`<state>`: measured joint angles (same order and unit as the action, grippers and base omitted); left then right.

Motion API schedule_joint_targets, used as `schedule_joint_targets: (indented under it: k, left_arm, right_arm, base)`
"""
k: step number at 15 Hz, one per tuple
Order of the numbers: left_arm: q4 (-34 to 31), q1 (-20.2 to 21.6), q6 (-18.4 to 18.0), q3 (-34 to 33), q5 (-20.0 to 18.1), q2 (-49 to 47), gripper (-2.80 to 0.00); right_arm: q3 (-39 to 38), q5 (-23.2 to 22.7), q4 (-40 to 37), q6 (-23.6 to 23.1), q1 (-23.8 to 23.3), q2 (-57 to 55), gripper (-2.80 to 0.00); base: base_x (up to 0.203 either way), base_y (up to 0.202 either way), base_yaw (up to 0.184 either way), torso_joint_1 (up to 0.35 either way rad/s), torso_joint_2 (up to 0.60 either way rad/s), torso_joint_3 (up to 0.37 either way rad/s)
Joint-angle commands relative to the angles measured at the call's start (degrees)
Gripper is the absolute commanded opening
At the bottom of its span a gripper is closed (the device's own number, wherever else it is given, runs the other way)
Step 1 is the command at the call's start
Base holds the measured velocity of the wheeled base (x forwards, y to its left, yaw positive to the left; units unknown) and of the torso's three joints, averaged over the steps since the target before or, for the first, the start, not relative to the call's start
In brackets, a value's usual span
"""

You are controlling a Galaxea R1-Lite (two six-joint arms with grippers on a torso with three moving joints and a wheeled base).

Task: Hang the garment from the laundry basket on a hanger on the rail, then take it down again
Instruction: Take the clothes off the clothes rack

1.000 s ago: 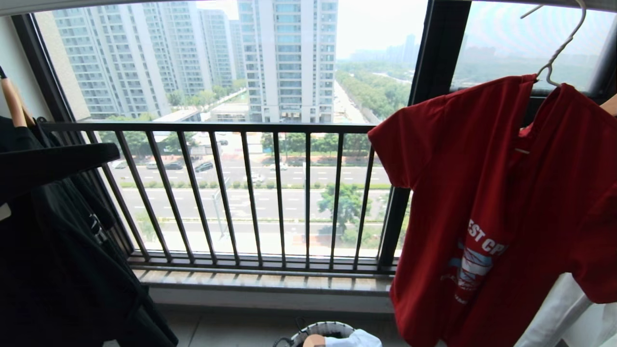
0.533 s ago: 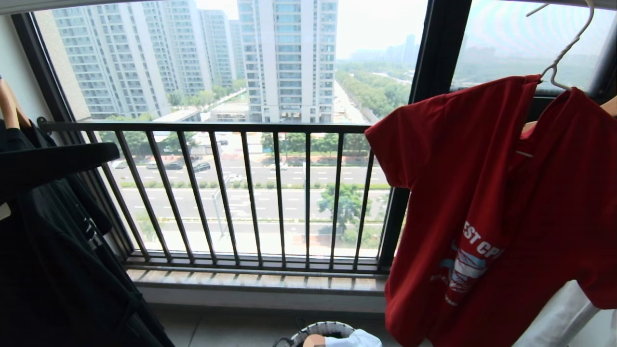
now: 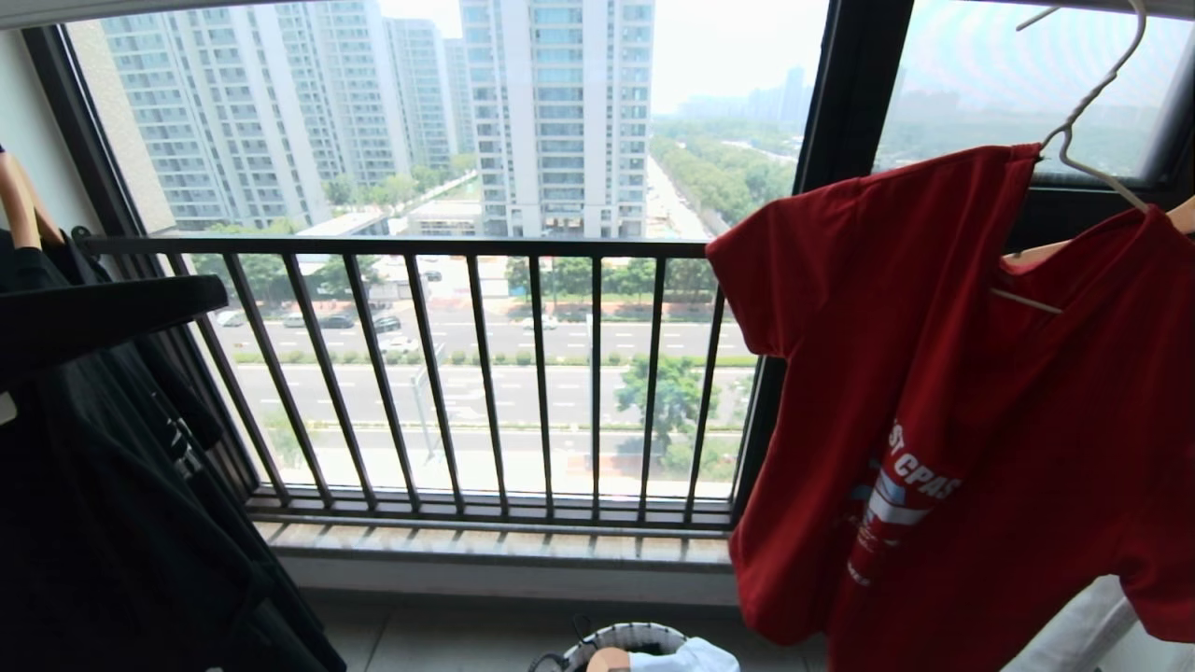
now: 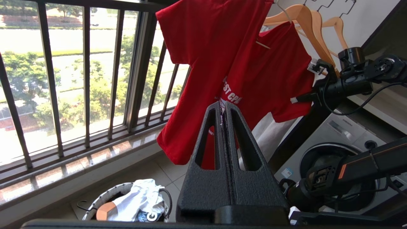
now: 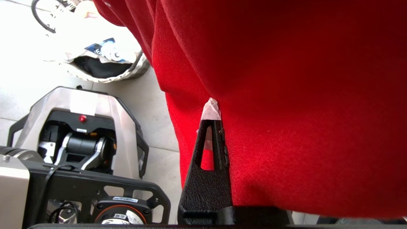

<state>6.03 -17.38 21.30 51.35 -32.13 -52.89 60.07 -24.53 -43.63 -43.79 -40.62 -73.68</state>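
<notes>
Balcony window (image 3: 467, 140), right gripper (image 5: 219, 117) pinching garment (image 5: 286, 95)

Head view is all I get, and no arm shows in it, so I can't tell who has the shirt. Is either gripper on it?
Observer: Yes. The right gripper has its jaws shut on a fold of the shirt.
Operator: And the left one?
Observer: The left gripper is empty, jaws shut, pointing at the shirt but short of it.
Operator: Anything past the shirt I should mind?
Observer: A washer stands on the floor beyond it, under the right arm.
</notes>
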Motion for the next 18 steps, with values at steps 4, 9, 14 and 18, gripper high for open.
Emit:
schedule_joint_targets:
  k: [4,9,14,18]
  left_arm:
    - [0.12,-0.02,0.15,0.07,-0.21,0.25,-2.80]
    - [0.03,-0.02,0.15,0.16,-0.21,0.42,-2.80]
    - [0.03,0.13,0.15,0.25,-0.21,0.51,-2.80]
    - [0.02,0.08,0.15,0.25,-0.21,0.73,-2.80]
  right_arm:
    - [-2.50,1.74,-0.14,-2.25,-1.03,-0.06,-2.80]
    - [-2.93,1.59,1.71,-2.18,-1.39,0.82,0.00]
    - [-3.34,1.54,1.71,-2.07,-1.67,2.39,0.00]
    - [-8.11,1.60,1.62,-6.47,-6.45,5.24,0.00]
  base:
    - [0.000,0.000,0.000,0.000,0.00,0.000]
    - [0.000,0.000,0.000,0.000,0.00,0.000]
    - [0.000,0.000,0.000,0.000,0.00,0.000]
    - [0.000,0.000,0.000,0.000,0.00,0.000]
